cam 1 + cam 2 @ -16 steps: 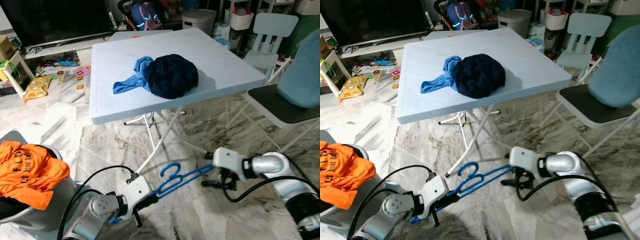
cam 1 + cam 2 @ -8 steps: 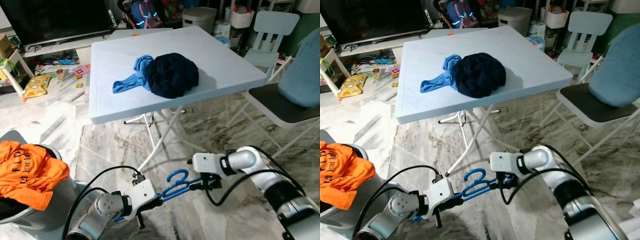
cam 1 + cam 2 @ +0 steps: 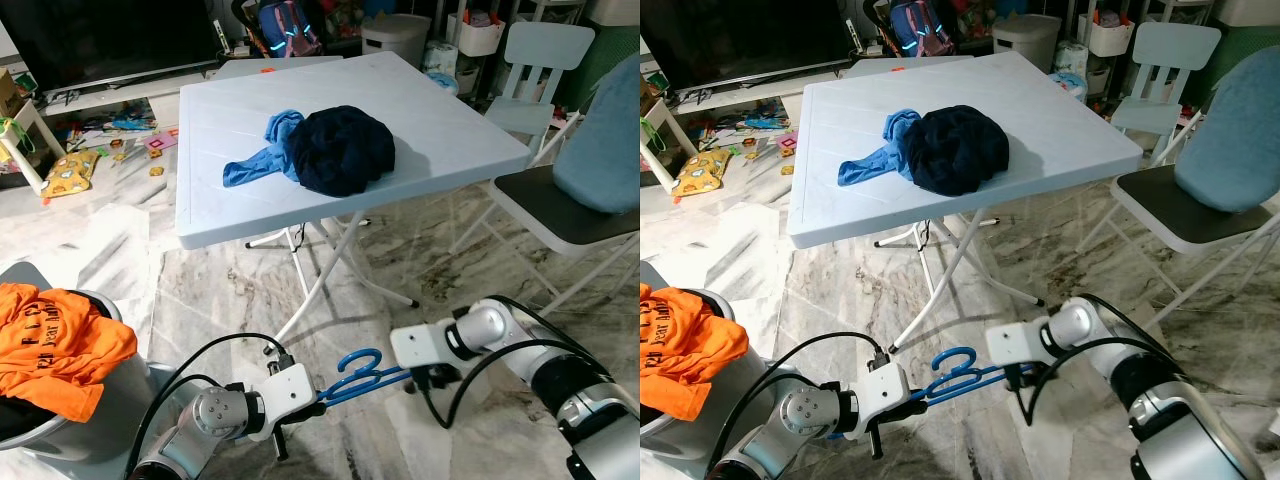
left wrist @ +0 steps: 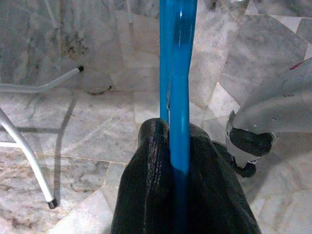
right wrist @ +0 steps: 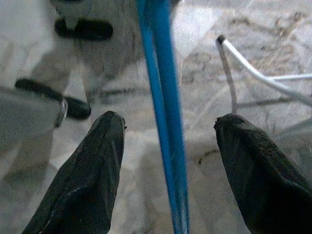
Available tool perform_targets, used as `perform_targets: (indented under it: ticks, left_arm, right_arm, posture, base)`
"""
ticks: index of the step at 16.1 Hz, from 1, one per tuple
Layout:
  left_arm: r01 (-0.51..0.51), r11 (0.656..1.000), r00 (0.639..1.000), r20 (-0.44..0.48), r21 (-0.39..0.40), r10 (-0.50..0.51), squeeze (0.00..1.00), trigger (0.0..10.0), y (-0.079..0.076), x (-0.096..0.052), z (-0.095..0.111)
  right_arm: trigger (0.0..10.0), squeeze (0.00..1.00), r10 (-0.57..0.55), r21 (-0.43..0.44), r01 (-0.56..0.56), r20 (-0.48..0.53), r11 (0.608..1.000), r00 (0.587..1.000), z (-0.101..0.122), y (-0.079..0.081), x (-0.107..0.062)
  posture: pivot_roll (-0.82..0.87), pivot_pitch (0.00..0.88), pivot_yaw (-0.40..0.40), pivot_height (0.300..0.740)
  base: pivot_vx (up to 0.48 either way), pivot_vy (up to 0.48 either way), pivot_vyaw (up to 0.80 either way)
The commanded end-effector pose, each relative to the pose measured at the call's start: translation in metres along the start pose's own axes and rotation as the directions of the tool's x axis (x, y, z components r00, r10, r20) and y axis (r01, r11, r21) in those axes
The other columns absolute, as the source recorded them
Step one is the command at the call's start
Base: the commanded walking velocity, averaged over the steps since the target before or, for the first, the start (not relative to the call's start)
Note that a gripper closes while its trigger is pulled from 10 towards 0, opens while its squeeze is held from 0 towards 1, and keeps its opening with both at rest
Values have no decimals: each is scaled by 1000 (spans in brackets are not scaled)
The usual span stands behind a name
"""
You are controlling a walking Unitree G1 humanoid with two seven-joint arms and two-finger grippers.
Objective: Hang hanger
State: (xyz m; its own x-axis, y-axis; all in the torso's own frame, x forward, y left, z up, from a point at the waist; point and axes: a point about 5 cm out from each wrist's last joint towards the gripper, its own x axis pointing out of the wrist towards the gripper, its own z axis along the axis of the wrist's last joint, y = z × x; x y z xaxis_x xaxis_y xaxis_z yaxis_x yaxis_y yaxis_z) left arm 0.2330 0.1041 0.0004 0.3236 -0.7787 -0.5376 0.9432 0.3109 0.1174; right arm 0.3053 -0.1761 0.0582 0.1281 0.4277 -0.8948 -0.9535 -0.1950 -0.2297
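The blue hanger (image 3: pixel 352 375) is hanging low over the marble floor (image 3: pixel 220 290), near the robot, its hook curling upward between the 2 arms. The left gripper (image 4: pixel 180 161) is clamping its 2 fingers tight on the hanger's left end, the forearm reaching in from the near left. The right gripper (image 5: pixel 168 141) is holding its 2 fingers spread wide, straddling the hanger's blue bars without touching them. Farther off, a white folding table (image 3: pixel 420 105) is carrying a bundle of dark and blue clothes (image 3: pixel 325 150).

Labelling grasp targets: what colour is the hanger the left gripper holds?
Blue; the hanger shows best in the left wrist view.
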Motion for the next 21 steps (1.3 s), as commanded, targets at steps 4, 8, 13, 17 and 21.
perform_targets:
  ticks: [4,8,13,17,21]
  left_arm:
    - [-4,999,1000,4,35,4,0,10000,4,-2,4]
    - [0,999,1000,13,37,-1,0,10000,2,0,7]
    - [8,999,1000,14,49,-9,0,10000,1,1,11]
    - [20,998,1000,2,63,-21,0,10000,1,0,10]
    - [26,998,1000,-18,63,-25,0,10000,-1,1,6]
  right_arm:
    - [4353,0,-47,-19,46,-28,999,999,0,-8,-3]
    - [0,0,-64,-5,64,-12,998,998,3,-9,3]
    - [0,0,-49,0,49,-21,999,999,0,-5,7]
    - [0,0,-54,-5,54,-38,999,998,-3,-5,5]
    - [0,0,-56,-6,56,-36,998,998,-3,-7,3]
  posture:
    - [-104,0,45,740]
    - [-106,0,35,740]
    - [-105,0,34,740]
    - [-107,0,34,740]
    - [-111,0,34,740]
  base:
    - [0,0,0]
    - [0,0,0]
    - [0,0,0]
    - [0,0,0]
    - [0,0,0]
